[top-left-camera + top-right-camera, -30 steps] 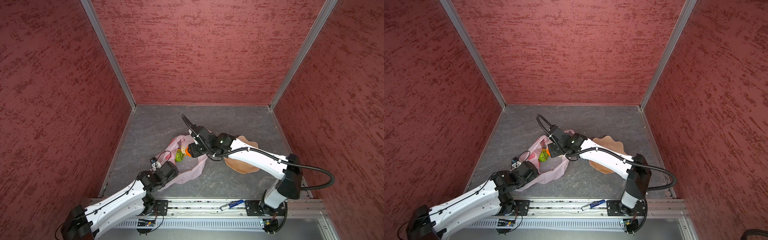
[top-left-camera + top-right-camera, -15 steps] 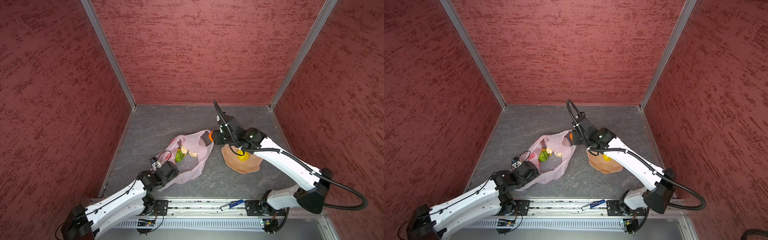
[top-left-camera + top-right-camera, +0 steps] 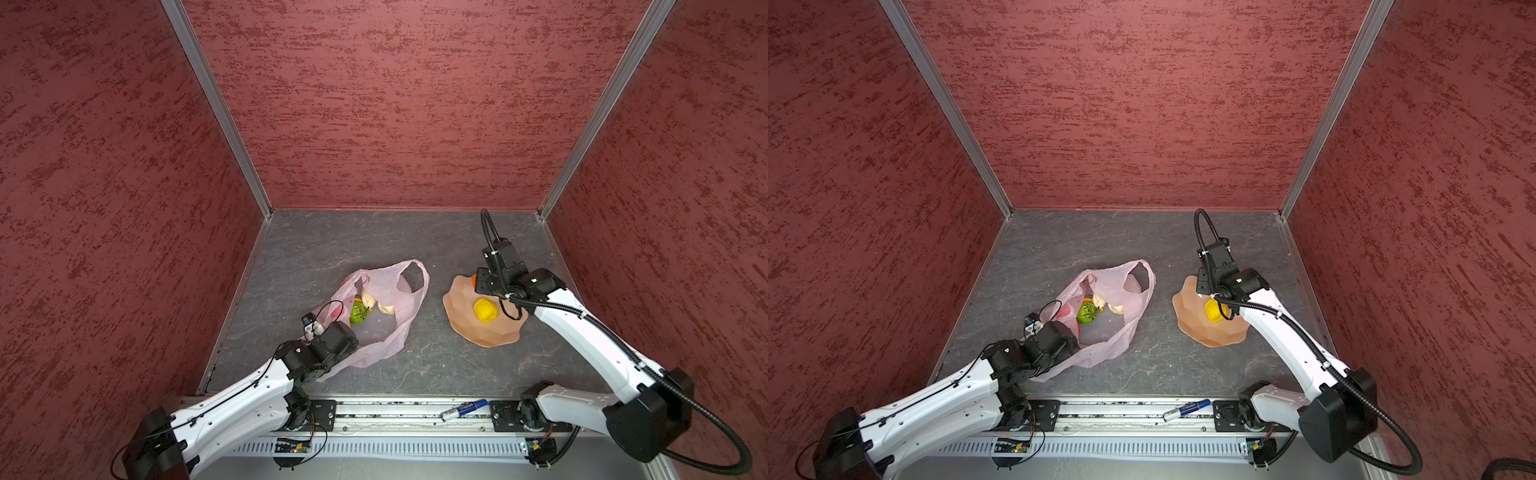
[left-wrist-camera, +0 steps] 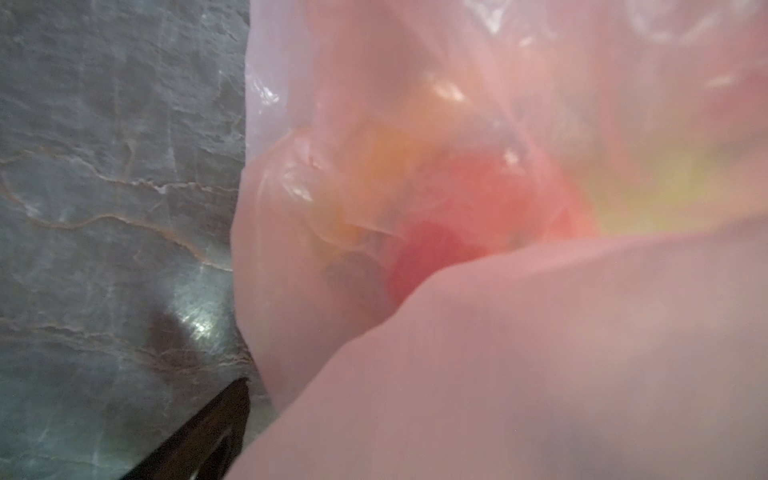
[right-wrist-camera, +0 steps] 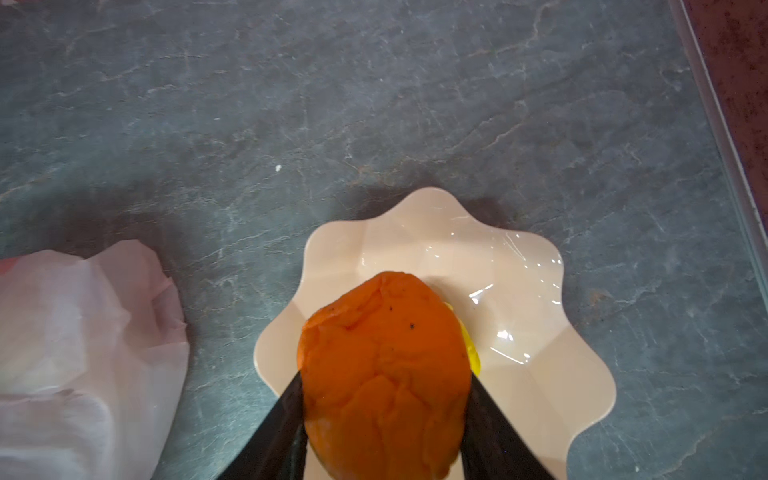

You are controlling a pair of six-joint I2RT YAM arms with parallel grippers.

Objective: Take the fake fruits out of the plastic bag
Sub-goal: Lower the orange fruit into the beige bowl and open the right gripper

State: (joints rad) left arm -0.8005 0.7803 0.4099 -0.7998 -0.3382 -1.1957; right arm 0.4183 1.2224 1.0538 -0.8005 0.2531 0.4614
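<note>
The right arm rises from its base at the near right, folds at the elbow, and runs its long white forearm toward the far left. Its wrist is bent down over the far edge of the peach bowl (image 3: 490,338). The right gripper (image 5: 384,388) pinches the small orange fruit (image 5: 382,357) between its two dark fingers and holds it above the bowl's inside. A yellow lemon (image 3: 485,309) lies in the bowl, partly hidden behind the orange fruit in the right wrist view.

The left arm stretches low from the near left, with its wrist down at the near-left edge of the plastic bag (image 3: 386,328). The left gripper (image 3: 338,338) is spread wide. One dark finger (image 4: 208,436) shows on the surface (image 3: 332,249) just beside the bag, and film covers the other. It does not grip the film.

The bag lies on the surface left of the bowl and apart from it, its handles toward the far side. Inside are a green textured ball (image 3: 358,312) and two cream-white pieces (image 3: 367,297), close together. A blurred red shape (image 4: 457,232) shows through the film.
</note>
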